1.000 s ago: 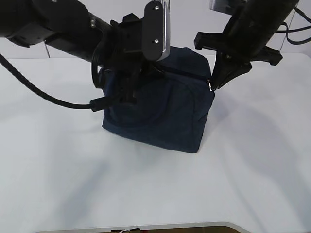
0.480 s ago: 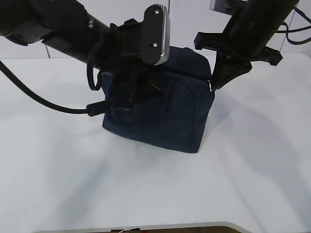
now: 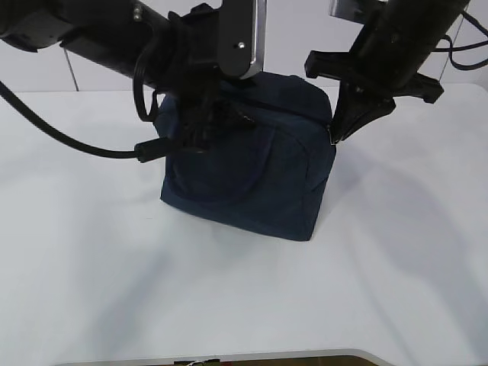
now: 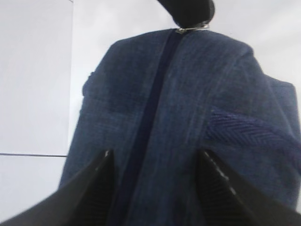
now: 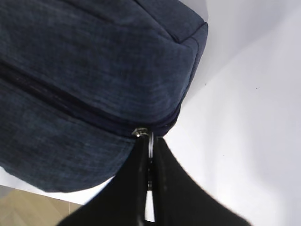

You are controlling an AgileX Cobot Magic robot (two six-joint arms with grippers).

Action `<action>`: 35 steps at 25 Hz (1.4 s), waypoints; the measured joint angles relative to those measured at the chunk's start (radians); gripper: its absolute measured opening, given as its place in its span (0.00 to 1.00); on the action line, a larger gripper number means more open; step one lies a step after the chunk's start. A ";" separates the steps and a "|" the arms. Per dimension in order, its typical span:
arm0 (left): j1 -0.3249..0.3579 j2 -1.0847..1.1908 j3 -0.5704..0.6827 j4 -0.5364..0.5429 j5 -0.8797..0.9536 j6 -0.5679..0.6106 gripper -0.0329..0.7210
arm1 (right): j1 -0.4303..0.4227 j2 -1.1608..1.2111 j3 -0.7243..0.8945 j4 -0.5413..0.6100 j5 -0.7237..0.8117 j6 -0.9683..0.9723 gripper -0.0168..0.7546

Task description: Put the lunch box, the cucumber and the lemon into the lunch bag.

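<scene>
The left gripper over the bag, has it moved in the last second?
Yes. The left gripper rose and shifted left against the still lunch bag, jaws now apart.

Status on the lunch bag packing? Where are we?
Looks late. Done, apparently: no lunch box, cucumber or lemon is visible on the table; presumably packed, though the inside is hidden. The lunch bag looks zipped along its top. In hand: right gripper shut on the zipper pull at the bag's corner; left gripper open above the bag. Left: release the pull and back off.
</scene>
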 joint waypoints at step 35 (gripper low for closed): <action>0.009 0.037 0.000 0.000 0.036 0.000 0.04 | 0.000 0.000 0.000 -0.003 0.002 -0.018 0.03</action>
